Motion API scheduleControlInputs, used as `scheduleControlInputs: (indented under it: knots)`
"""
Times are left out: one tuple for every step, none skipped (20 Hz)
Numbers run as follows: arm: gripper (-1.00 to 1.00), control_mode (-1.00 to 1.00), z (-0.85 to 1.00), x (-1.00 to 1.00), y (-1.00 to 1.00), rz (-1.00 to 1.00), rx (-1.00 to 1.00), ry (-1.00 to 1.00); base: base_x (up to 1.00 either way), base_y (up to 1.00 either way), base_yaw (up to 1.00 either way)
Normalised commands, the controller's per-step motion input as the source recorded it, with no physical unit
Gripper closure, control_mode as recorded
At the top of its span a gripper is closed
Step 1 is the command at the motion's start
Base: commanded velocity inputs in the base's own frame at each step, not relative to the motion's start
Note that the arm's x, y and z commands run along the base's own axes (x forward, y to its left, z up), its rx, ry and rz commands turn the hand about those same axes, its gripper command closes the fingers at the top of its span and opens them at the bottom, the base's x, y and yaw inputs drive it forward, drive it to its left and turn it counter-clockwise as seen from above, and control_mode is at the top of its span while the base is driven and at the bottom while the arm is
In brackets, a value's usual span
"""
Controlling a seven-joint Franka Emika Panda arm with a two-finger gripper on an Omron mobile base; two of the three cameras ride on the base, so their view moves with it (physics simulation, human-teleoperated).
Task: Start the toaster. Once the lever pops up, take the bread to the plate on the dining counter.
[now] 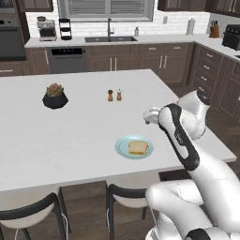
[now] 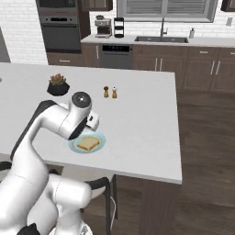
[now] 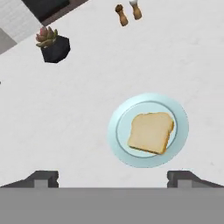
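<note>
The bread (image 1: 138, 148) (image 2: 88, 143) (image 3: 151, 132), a tan slice with a darker crust, lies flat on the pale blue plate (image 1: 123, 145) (image 2: 75, 147) (image 3: 179, 113). The plate rests near the front edge of the white dining counter (image 1: 84, 126) (image 2: 142, 114). My gripper (image 3: 113, 178) hangs open above the counter, just short of the plate, with nothing between its fingertips (image 3: 46, 177). The hand (image 1: 152, 116) (image 2: 93, 121) is lifted clear of the bread. A black boxy toaster (image 1: 232, 37) sits on the far right back worktop, cut by the picture's edge.
A potted succulent in a black bowl (image 1: 55, 96) (image 2: 58, 85) (image 3: 52, 43) and two small shakers (image 1: 114, 95) (image 2: 110, 92) (image 3: 128, 12) stand farther back on the counter. Dark-framed stools (image 1: 122, 197) are tucked under the front edge. A sink (image 1: 110, 39) lies along the back wall.
</note>
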Motion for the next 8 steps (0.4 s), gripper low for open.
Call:
scheduleControlInputs:
  knots:
    - [-1.00, -1.00, 0.24, -1.00, 0.33, -0.16, -0.04, 0.21, 0.00, 0.00, 0.00]
    - [-1.00, -1.00, 0.20, -1.00, 0.35, -0.16, -0.05, 0.21, 0.00, 0.00, 0.00]
    - [-1.00, -1.00, 0.16, -0.97, 0.35, -0.16, -0.06, 0.22, 0.00, 0.00, 0.00]
    - [-1.00, -1.00, 0.15, -0.96, 0.36, -0.16, -0.07, 0.22, 0.00, 0.00, 0.00]
    - [-1.00, -1.00, 0.11, -0.91, 0.38, -0.16, -0.10, 0.23, 0.00, 0.00, 0.00]
    - [-1.00, -1.00, 0.07, -0.91, 0.37, -0.16, -0.12, 0.22, 0.00, 0.00, 0.00]
    - [-1.00, -1.00, 0.02, -0.93, 0.36, -0.15, -0.13, 0.21, 0.00, 0.00, 0.00]
    - [-1.00, -1.00, 0.00, -0.94, 0.36, -0.15, -0.15, 0.20, 0.00, 0.00, 0.00]
